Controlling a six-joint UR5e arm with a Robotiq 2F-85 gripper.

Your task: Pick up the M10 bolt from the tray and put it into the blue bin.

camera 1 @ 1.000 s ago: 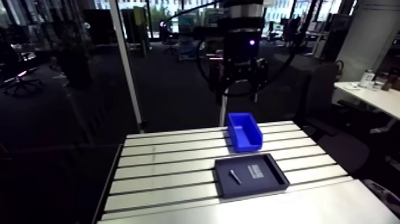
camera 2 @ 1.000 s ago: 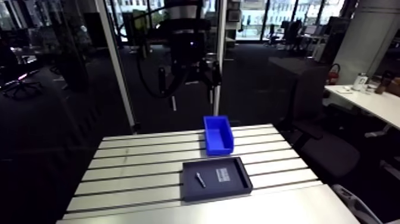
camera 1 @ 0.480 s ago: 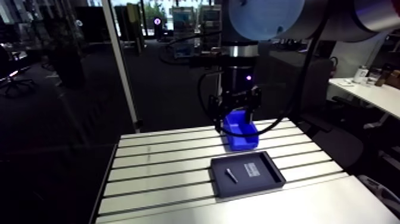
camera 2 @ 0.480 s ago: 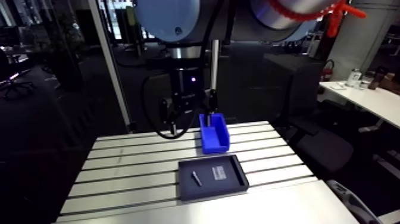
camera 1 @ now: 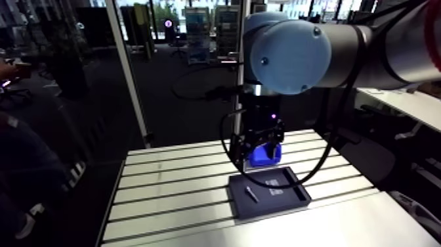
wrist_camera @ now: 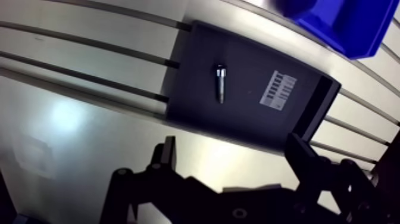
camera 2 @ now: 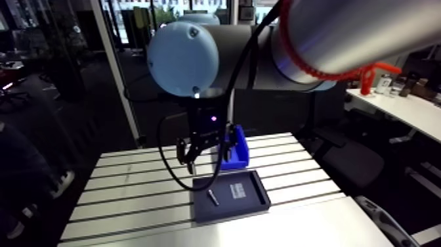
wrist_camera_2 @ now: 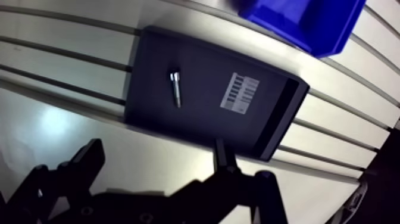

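Observation:
The M10 bolt [wrist_camera: 221, 83] is a short silver screw lying flat on the floor of the dark tray [wrist_camera: 250, 122], toward its end away from the white barcode label [wrist_camera: 278, 89]. The blue bin [wrist_camera: 339, 24] stands just beyond the tray on the table. In the wrist view my gripper [wrist_camera: 233, 150] is open and holds nothing. It hangs above the tray's near edge, with the bolt ahead of it and slightly to one side. The arm view shows the gripper [camera 1: 262, 141] hanging above the tray [camera 1: 289, 195], in front of the bin [camera 1: 270, 155], part of which it hides.
The tray and bin rest on the slotted aluminium table [camera 1: 170, 190]. A smooth plain plate [camera 1: 315, 226] forms the table's front strip. A dark shape [camera 1: 26, 177] stands off the table's left side; I cannot tell what it is.
The arm has swung down and the camera moved with it. My gripper has come down from high above the bin to low over the tray. Bolt, tray and bin have not moved.

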